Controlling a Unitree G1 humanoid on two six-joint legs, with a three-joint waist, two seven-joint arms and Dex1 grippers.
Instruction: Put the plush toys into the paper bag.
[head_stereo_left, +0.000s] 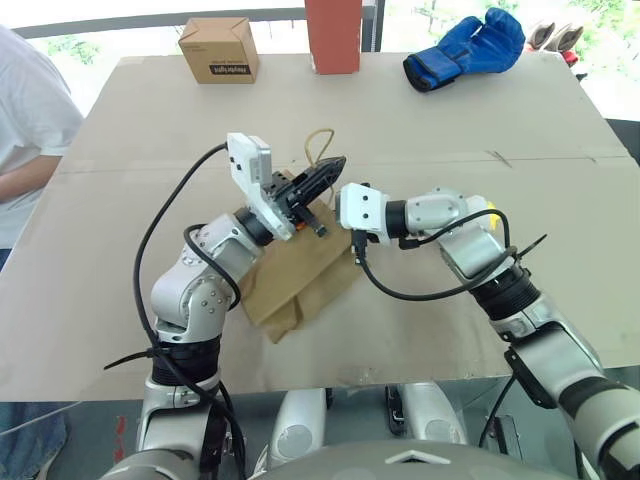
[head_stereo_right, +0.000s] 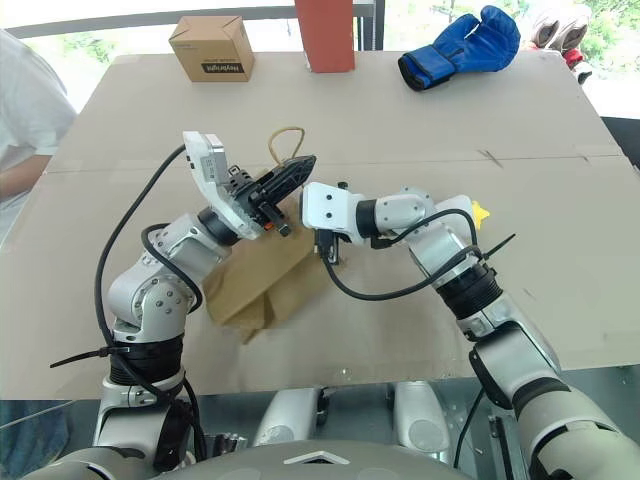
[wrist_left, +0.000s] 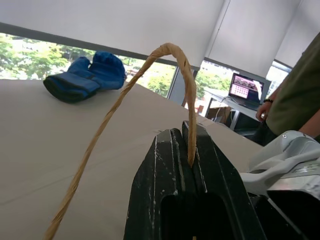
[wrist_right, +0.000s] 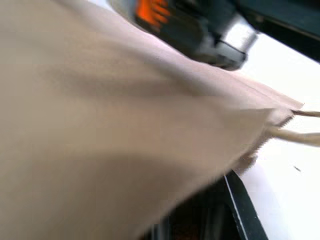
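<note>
The paper bag (head_stereo_left: 300, 275) lay flattened and creased on the surface (head_stereo_left: 120, 150), near the middle. One of its loop handles (wrist_left: 125, 95) was pinched between the closed fingers of the left hand (head_stereo_left: 318, 182) and drawn up off the surface, presumably so that the mouth of the bag could be lifted and opened before anything was put in. The right hand (head_stereo_left: 352, 250) was brought in from the right, just beside the left one, and was pointed down at the bag's top edge. Its fingers were judged to be nearly closed; in the right wrist view brown paper was seen lying over them, but whether any of it was gripped could not be told. A second grip there would probably be meant to spread the opening.

Of the plush toys, only a small yellow tip (head_stereo_right: 481, 212) could be made out behind the right forearm; the remainder was hidden by the arm. The brown toy could not be found. A blue glove (head_stereo_left: 465, 48), a small cardboard box (head_stereo_left: 218, 50) and a red carton (head_stereo_left: 333, 35) were left along the far edge. A person in a white shirt (head_stereo_left: 30, 120) was cut off at the left.
</note>
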